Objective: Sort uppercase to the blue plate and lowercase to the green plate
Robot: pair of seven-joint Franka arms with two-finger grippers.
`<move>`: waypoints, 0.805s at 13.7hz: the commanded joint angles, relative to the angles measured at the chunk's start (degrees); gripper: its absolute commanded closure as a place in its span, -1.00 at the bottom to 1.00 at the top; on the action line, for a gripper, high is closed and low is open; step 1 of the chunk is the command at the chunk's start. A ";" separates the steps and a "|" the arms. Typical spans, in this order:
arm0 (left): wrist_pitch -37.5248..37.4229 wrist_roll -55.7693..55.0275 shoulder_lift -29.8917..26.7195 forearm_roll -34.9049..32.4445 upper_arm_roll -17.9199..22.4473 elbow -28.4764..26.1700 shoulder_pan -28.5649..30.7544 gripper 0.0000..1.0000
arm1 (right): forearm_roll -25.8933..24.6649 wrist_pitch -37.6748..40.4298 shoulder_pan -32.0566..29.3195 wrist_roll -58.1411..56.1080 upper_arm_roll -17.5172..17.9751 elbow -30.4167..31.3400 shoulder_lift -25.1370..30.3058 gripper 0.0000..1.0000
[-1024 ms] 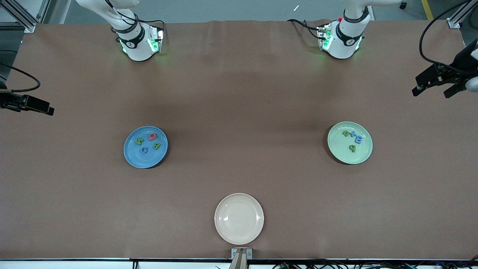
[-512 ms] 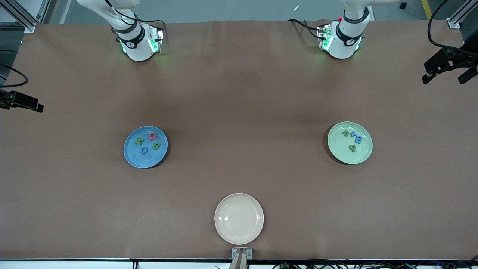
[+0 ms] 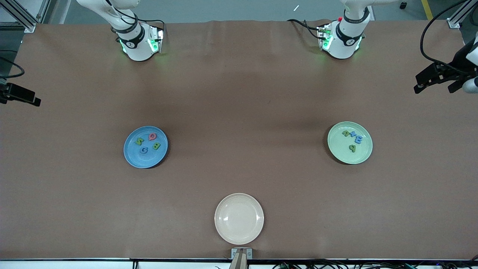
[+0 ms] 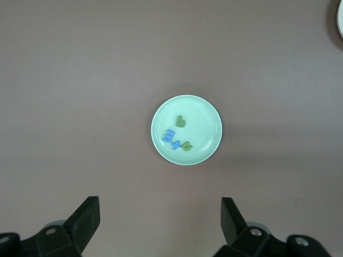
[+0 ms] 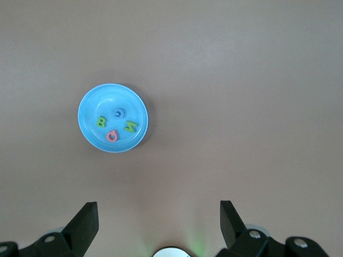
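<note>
Sorting looks finished: capital letters (image 3: 146,143) are lying on the blue plate (image 3: 130,157), small letters (image 3: 352,139) on the green plate (image 3: 362,157), well away from both empty hands, the left hand (image 3: 437,82) and right hand (image 3: 22,98) hanging with fingers apart.

A brown tabletop (image 3: 239,93) fills the frame. On it lie three round plates: a blue plate (image 3: 131,157) left of centre, a green plate (image 3: 360,155) right of centre, and a cream plate (image 3: 239,218) at bottom centre. Two white robot bases (image 3: 138,45) stand along the top edge.

Brown table (image 3: 239,93); grey floor (image 3: 224,9); aluminium frame (image 3: 22,15).
</note>
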State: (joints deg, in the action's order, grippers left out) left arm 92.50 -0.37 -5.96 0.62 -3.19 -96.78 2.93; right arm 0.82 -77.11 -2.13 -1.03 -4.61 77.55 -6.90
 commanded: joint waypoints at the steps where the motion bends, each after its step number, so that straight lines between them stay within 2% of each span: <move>1: 0.75 -0.86 1.47 0.17 -0.50 1.50 -0.46 -0.99 | 0.23 -3.21 -0.16 -0.64 0.57 8.82 7.15 -1.00; 4: 1.19 -0.86 3.23 1.58 -0.50 1.85 -0.29 -0.99 | 0.23 -5.24 0.11 -0.64 0.65 13.75 10.93 -1.00; 6: 1.11 -0.51 6.30 1.58 -0.50 5.96 -0.38 -0.99 | 0.32 -6.04 0.11 -0.64 0.65 15.69 12.69 -1.00; 11: 0.67 0.28 6.23 1.67 -0.24 6.25 0.59 -0.99 | 0.23 -6.30 0.20 -0.72 0.74 15.70 13.31 -1.00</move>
State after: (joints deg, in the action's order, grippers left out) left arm 94.25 -0.41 -0.09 1.63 -3.49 -92.08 2.85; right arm 0.84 -82.13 -1.94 -1.39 -4.15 90.90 4.56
